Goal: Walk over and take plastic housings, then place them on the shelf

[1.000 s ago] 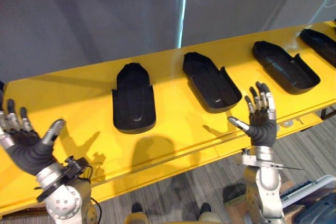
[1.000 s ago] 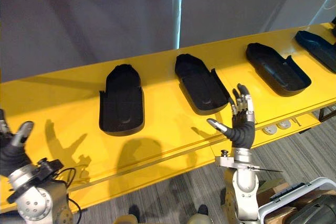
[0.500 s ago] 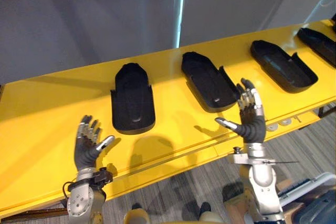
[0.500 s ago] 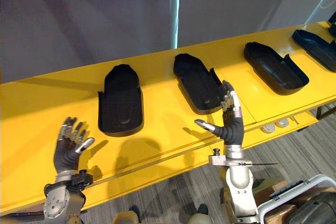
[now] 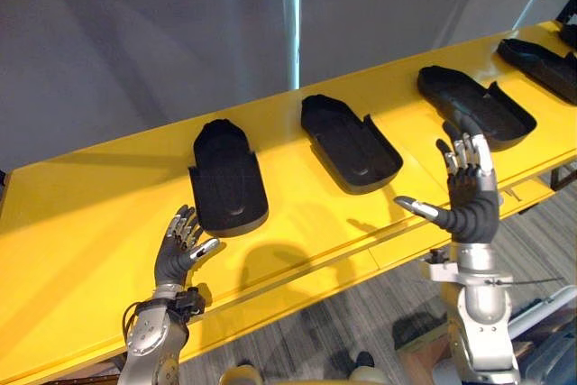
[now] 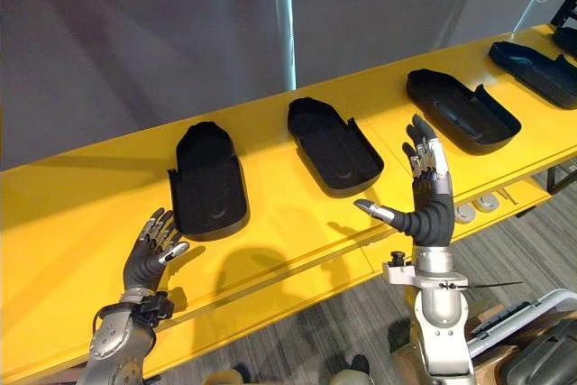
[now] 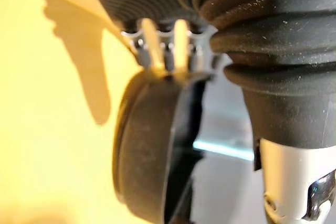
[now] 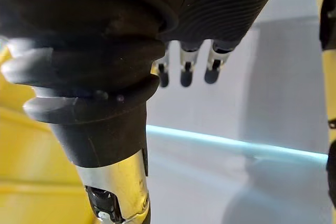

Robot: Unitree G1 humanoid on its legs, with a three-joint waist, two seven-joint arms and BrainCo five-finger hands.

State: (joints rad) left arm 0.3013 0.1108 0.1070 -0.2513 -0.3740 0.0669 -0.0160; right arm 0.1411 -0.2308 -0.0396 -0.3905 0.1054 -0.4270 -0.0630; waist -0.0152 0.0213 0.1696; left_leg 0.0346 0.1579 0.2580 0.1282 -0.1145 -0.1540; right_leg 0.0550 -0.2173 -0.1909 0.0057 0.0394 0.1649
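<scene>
Our left hand (image 5: 178,257) sits low, palm turned inward, fingers loosely spread and thumb out to the side. Our right hand (image 5: 470,206) stands higher, fingers straight and pointing up, thumb stretched toward our left

Along yellow table (image 5: 81,214), black housings (image 5: 228,182); left hand (image 5: 176,254), right hand (image 5: 469,200) splayed, apparently empty.

Five black housings (image 6: 209,182) (image 6: 334,143) (image 6: 462,107) (image 6: 536,65), one table (image 6: 72,214)
</scene>
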